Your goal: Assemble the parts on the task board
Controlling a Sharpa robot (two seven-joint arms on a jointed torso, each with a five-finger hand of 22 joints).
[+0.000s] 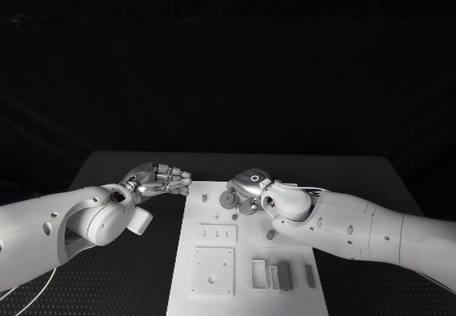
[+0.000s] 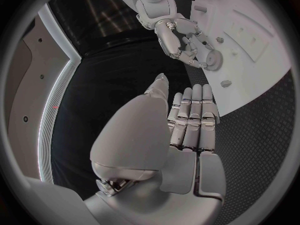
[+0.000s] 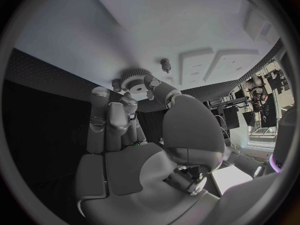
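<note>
— Where is the gear (image 1: 230, 198)?

— It sits at the far end of the task board (image 1: 296, 292), over the white surface, pinched in the fingers of the right hand (image 1: 249, 192). The right wrist view shows its toothed rim (image 3: 132, 78) caught between the thumb and the curled fingers, with a small peg (image 3: 165, 64) standing on the board just beyond it.

— And the rest of the board?

— Nearer the robot lie raised rectangular plates (image 1: 217, 234), and along the near edge a few upright grey blocks (image 1: 283, 275). Another small peg (image 1: 205, 196) stands near the board's far left corner.

— What about the left hand (image 1: 159, 179)?

— It hovers off the board's left side, above the black table (image 1: 124, 276), holding nothing. Its fingers lie straight and side by side, thumb close alongside, seen from the left wrist view (image 2: 190, 120). The two hands are near each other but apart.
</note>
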